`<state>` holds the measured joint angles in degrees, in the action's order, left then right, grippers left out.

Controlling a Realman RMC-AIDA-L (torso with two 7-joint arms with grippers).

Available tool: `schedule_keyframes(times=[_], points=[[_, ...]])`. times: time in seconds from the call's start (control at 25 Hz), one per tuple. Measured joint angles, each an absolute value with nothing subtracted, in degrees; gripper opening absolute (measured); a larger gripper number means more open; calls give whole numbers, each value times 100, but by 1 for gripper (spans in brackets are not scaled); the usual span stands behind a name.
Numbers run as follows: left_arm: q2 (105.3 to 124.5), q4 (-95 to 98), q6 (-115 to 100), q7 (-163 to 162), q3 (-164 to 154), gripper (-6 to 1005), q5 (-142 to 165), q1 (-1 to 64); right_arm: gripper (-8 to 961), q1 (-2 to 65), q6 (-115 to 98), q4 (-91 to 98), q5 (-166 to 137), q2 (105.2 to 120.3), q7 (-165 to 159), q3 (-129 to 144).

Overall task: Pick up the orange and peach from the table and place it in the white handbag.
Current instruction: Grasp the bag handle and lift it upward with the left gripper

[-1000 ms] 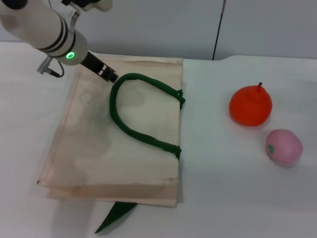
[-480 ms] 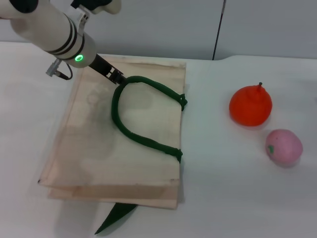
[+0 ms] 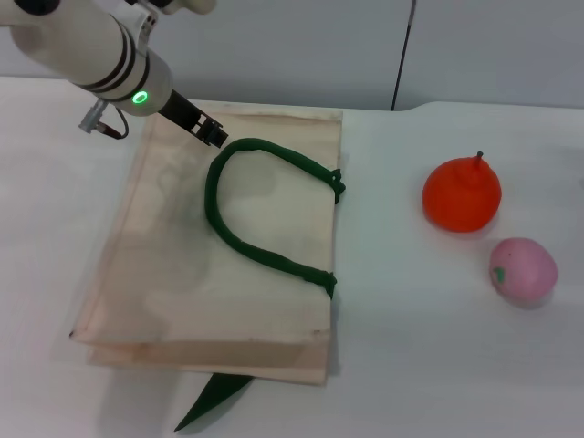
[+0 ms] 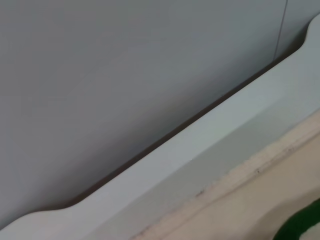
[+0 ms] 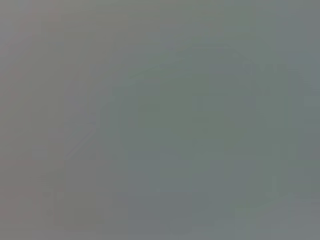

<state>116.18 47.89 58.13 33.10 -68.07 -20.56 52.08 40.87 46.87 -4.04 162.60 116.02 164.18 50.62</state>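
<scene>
The orange (image 3: 461, 194) sits on the white table at the right, its dark stem pointing up. The smaller pink peach (image 3: 522, 270) lies just in front of it and to its right. The white handbag (image 3: 182, 274) lies flat at the left, and its green loop handle (image 3: 233, 233) rests on top of the cloth. My left gripper (image 3: 210, 130) hovers over the bag's far edge, right by the top of the handle loop; contact is unclear. In the left wrist view I see the bag's edge (image 4: 280, 200) and a bit of green handle (image 4: 300, 227). My right gripper is out of view.
A pointed green leaf-like thing pokes out from under the bag's near edge. A grey wall (image 3: 292, 46) stands behind the table. The right wrist view is plain grey. Bare tabletop (image 3: 383, 274) lies between the bag and the fruits.
My left gripper moved right to the handle's top, then drew back a little up and left. The bag's far end shifted slightly right. The fruits have not moved.
</scene>
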Motion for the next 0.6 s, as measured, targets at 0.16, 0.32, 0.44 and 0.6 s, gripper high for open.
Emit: schedule_keyframes(times=[0.16, 0.32, 0.44, 0.6], points=[[11623, 4817, 5850, 3308, -6810, 465, -2051, 5205, 848, 4087, 4676, -404, 16260, 11601, 16418, 5062], [11635, 4907, 5910, 3309, -6818, 465, -2066, 5227, 847, 4087, 4574, -380, 16260, 11601, 16418, 5062], [11636, 5005, 5943, 3307, -6874, 466, -2094, 5243, 848, 4087, 4542, -372, 16260, 11601, 16418, 5068], [11644, 5031, 5946, 3292, -7062, 466, -2178, 5250, 848, 4087, 4542, -367, 16260, 11601, 16418, 5071]])
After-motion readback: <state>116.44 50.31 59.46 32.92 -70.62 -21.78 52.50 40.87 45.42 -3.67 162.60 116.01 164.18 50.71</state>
